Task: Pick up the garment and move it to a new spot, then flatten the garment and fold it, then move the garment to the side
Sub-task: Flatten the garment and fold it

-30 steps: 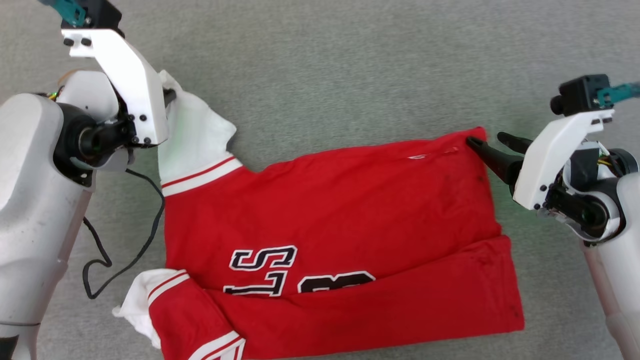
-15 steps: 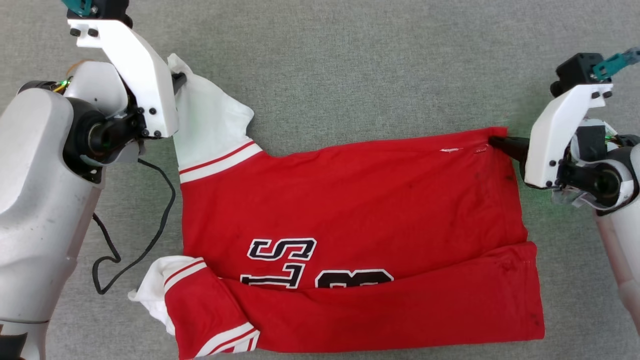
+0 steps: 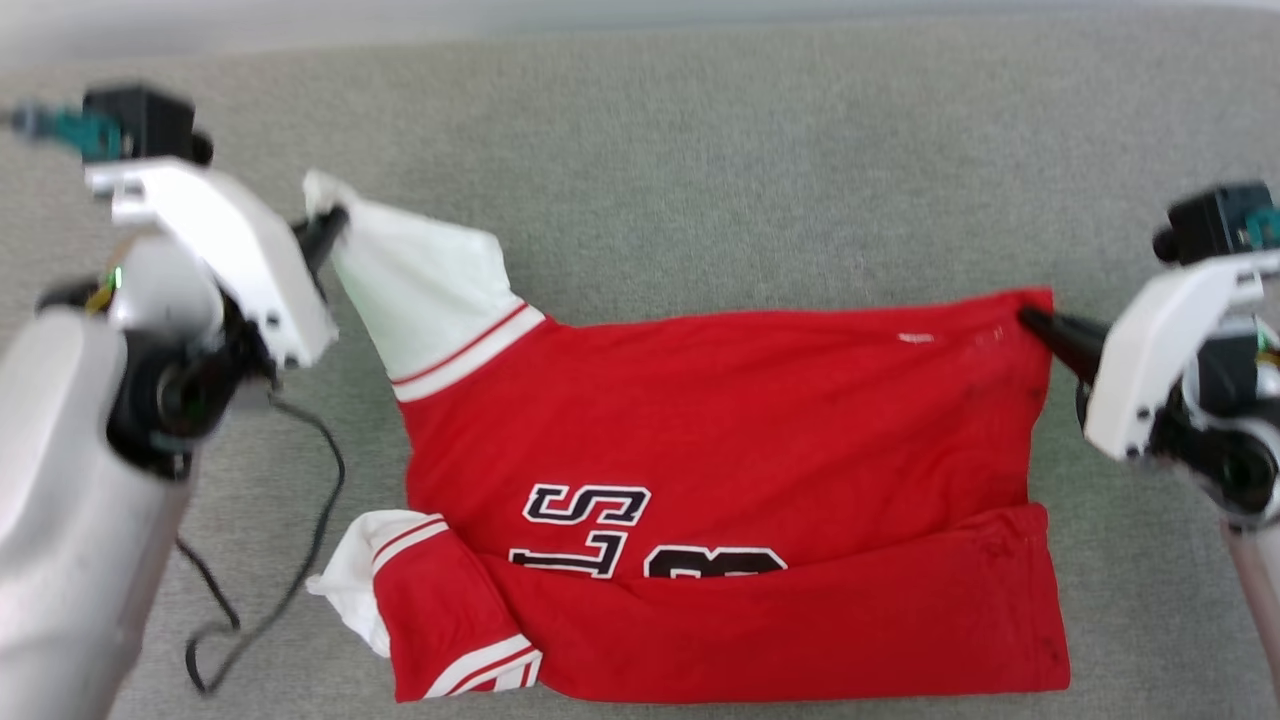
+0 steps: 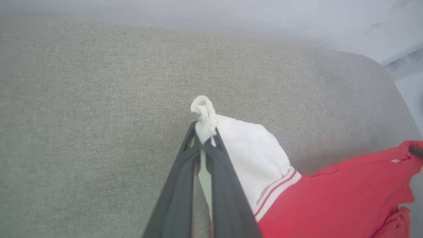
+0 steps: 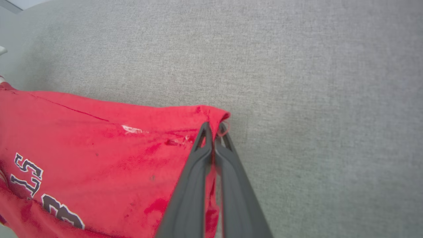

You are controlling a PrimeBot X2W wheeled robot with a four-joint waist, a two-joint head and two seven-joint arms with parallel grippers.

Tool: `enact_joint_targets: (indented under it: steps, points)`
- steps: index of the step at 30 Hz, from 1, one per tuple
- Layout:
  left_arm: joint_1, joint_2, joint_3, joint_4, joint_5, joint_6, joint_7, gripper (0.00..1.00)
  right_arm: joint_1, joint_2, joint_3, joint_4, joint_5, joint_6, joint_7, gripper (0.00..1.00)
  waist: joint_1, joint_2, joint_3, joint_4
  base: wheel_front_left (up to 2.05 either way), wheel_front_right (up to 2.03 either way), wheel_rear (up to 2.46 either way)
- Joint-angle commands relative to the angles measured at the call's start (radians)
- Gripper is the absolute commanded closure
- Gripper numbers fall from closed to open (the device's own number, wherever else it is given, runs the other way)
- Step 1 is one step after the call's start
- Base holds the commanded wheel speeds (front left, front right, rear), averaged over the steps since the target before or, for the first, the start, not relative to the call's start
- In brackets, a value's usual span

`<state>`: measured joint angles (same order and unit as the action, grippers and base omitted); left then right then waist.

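Stretching across a grey fabric surface (image 3: 700, 180), the garment (image 3: 720, 430) lies with its long axis running from the robot's left to its right: the sleeves at the left end, the hem at the right end. The left gripper (image 3: 330, 225) is clenched on the tip of the far white sleeve (image 3: 420, 290); in the left wrist view its two dark fingers (image 4: 178, 191) meet with a small wad of white cloth bunched at their tips, and the sleeve is drawn out towards the far left. The right gripper (image 3: 1035, 325) is clamped on the far hem corner (image 3: 1020, 300), and in the right wrist view the fingers (image 5: 195, 185) pinch the red edge between them. The far edge of the shirt runs fairly straight between the two grips. Along the near side a band of red cloth is folded up over the body and covers the lower part of the black lettering (image 3: 600, 525), which lies sideways in the head view. The near sleeve (image 3: 400, 570) lies crumpled at the near-left corner, its striped trim showing. A black cable (image 3: 310, 540) loops on the surface just to the left of the garment, beside the left arm, apart from the cloth. Beyond the far edge of the grey surface lies a pale strip, too blurred to make out.
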<state>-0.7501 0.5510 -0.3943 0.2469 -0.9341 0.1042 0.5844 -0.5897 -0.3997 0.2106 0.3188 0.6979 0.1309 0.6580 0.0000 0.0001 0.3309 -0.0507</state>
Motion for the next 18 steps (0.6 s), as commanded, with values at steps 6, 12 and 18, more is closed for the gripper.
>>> enact_joint_targets:
  steps: [6,12,18]
  points:
    - [0.271,0.014,0.083,-0.105,-0.058,0.052,-0.122,1.0,0.217,0.02,-0.086,-0.098,-0.014,0.0,-0.052,1.0,0.0,-0.0001,-0.099,0.023,0.0,0.0,0.0]
    - [0.517,0.012,0.14,-0.202,-0.094,0.095,-0.214,1.0,0.403,0.067,-0.149,-0.156,-0.035,0.0,-0.111,1.0,0.0,-0.0001,-0.149,0.034,0.0,0.0,0.0]
    - [0.706,-0.017,0.153,-0.243,-0.133,0.124,-0.25,1.0,0.542,0.115,-0.184,-0.159,-0.065,0.0,-0.2,0.91,0.0,-0.0001,-0.166,0.032,0.0,0.0,0.0]
